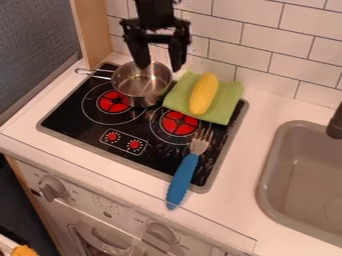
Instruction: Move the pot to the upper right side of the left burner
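Note:
The black gripper (pixel 159 67) hangs over the pot from the top edge, open, its two fingers spread apart. One fingertip is over the pot's inside and the other is by its right rim; whether they touch the metal I cannot tell. The silver pot (pixel 141 93) stands upright at the upper right of the left burner (pixel 113 102), partly covering that burner's ring. Its wire handle points left, toward the stove's back left corner.
Right of the pot, a yellow corn cob (pixel 204 94) lies on a green cloth (pixel 232 98). A blue-handled fork (pixel 182 181) crosses the stove's front right edge. The tiled wall (pixel 262 51) rises behind, and a grey sink (pixel 294 165) is at the right.

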Tool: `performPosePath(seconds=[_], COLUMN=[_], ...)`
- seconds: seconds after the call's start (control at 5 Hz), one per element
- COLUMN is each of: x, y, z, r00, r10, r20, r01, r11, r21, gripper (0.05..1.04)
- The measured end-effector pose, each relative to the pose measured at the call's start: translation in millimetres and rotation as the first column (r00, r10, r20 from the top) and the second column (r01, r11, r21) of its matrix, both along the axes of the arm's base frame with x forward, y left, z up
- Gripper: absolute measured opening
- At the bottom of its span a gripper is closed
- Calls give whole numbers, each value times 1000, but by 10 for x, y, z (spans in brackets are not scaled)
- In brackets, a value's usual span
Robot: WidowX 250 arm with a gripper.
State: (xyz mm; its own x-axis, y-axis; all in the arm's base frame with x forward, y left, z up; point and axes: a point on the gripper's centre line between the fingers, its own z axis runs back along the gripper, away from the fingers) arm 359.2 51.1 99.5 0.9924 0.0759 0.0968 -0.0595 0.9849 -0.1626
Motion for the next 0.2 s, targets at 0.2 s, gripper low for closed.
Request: performPosePath(seconds=[0.2], x=[-111], y=[-55], z=[70], r00=[1000], r10=[-17], r20=[16], r01=[17], r11=[1000], r21=[-15], gripper=[1004])
